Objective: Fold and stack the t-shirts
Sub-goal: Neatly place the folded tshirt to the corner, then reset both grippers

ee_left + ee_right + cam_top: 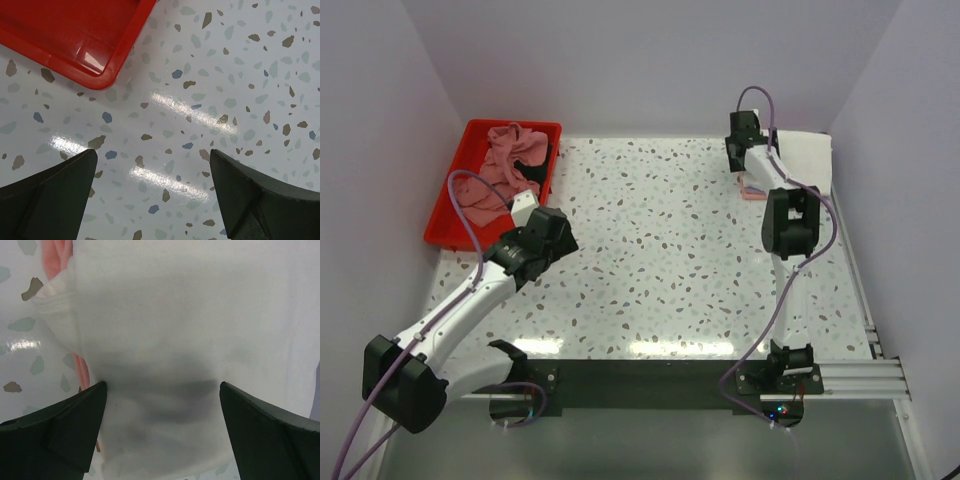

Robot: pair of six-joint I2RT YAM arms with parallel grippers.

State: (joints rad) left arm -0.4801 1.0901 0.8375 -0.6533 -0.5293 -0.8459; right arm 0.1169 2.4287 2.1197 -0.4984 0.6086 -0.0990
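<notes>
Open tabletop between red tray and white t-shirt

Both arms showed white links, black joint housings and purple cables; left claw and right claw were black.

Two claws are counted, a left claw and a right claw, plus one red tray. Five shirts are seen: pink shirt, black shirt, white shirt, salmon shirt, lavender shirt.
</notes>
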